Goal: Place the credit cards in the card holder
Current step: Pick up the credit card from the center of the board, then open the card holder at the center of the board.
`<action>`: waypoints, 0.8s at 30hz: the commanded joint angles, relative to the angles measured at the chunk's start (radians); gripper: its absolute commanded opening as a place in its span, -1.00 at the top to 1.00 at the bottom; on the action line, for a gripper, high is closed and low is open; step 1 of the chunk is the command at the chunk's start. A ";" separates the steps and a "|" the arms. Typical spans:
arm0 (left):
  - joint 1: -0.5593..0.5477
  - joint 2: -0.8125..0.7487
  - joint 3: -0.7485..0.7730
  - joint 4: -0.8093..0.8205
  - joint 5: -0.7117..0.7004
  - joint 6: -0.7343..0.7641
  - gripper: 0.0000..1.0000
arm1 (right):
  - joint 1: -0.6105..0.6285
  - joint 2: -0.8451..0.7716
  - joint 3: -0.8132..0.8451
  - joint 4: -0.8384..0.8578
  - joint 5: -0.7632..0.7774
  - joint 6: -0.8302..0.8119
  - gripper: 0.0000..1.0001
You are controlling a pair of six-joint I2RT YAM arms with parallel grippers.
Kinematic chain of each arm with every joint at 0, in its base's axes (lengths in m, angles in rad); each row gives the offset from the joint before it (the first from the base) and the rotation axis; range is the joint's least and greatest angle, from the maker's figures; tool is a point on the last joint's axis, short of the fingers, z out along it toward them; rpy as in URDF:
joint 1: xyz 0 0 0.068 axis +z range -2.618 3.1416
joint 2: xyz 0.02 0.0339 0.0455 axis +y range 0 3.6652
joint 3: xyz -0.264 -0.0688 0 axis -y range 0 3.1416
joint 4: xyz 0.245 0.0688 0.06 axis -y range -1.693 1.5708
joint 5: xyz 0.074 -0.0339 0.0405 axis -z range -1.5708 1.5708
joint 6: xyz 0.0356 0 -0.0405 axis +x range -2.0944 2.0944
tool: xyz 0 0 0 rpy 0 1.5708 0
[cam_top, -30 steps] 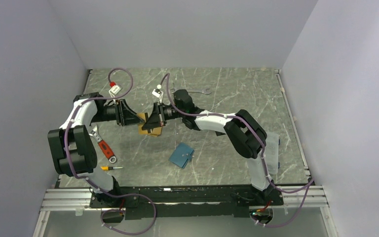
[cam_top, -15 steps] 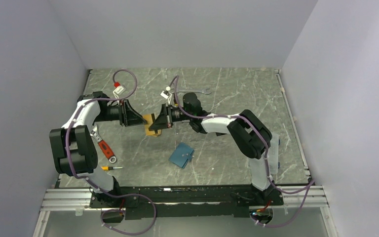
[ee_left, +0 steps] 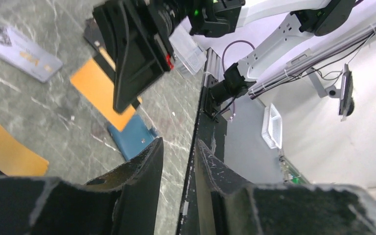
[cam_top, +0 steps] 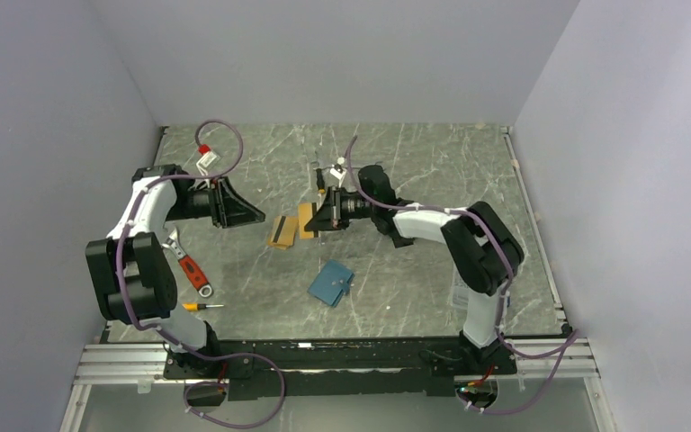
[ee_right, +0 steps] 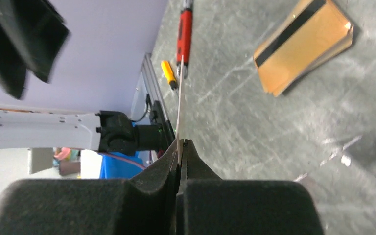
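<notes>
The grey marbled table (cam_top: pixel 432 180) carries both arms. The left arm (cam_top: pixel 144 211) reaches in from the left and the right arm (cam_top: pixel 441 225) from the right, their ends pointing at each other across the middle. The left gripper (cam_top: pixel 254 216) hangs above the table with only a narrow gap between its jaws and nothing in them. The right gripper (cam_top: pixel 326 214) has its jaws pressed together on one orange card (cam_top: pixel 307 220), which the right wrist view shows edge-on as a thin line. The teal card holder (cam_top: pixel 331 283) lies folded on the table, nearer than both grippers. A small stack of orange-gold cards (cam_top: pixel 279 232) with a black stripe lies flat just left of the held card. At the near left are a red-handled tool (cam_top: pixel 193 270) and, nearer still, a yellow screwdriver (cam_top: pixel 196 307).
</notes>
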State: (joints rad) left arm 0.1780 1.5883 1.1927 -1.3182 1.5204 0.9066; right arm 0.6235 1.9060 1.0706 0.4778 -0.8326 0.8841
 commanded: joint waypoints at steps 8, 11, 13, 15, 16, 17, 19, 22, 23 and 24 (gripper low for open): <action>-0.067 -0.089 0.139 0.005 -0.162 0.000 -0.19 | 0.219 -0.188 0.065 -0.866 0.416 -0.316 1.00; -0.142 -0.245 0.062 0.364 -0.513 -0.365 -0.27 | 0.269 -0.211 0.057 -0.935 0.509 -0.285 1.00; -0.169 -0.312 0.059 0.408 -0.653 -0.427 -0.37 | 0.305 -0.216 0.072 -0.980 0.568 -0.278 1.00; -0.213 -0.332 0.103 0.356 -0.713 -0.421 -0.91 | 0.324 -0.214 0.080 -1.014 0.617 -0.267 1.00; -0.229 -0.344 0.111 0.343 -0.737 -0.415 -0.98 | 0.324 -0.214 0.073 -1.021 0.632 -0.257 1.00; -0.248 -0.364 0.103 0.337 -0.763 -0.397 -0.99 | 0.326 -0.216 0.061 -1.024 0.647 -0.246 1.00; -0.295 -0.415 0.062 0.344 -0.812 -0.379 -0.99 | 0.327 -0.227 0.032 -1.020 0.678 -0.229 1.00; -0.401 -0.530 -0.065 0.405 -0.915 -0.361 -0.99 | 0.325 -0.256 -0.011 -1.017 0.737 -0.204 1.00; -0.440 -0.561 -0.103 0.427 -0.944 -0.355 -0.99 | 0.324 -0.276 -0.025 -1.014 0.749 -0.193 1.00; -0.481 -0.587 -0.138 0.445 -0.974 -0.352 -0.99 | 0.324 -0.293 -0.042 -1.005 0.757 -0.183 1.00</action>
State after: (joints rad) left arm -0.1898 1.1046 1.1656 -0.9443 0.7238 0.5560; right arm 0.9512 1.6974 1.0714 -0.4999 -0.1802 0.6479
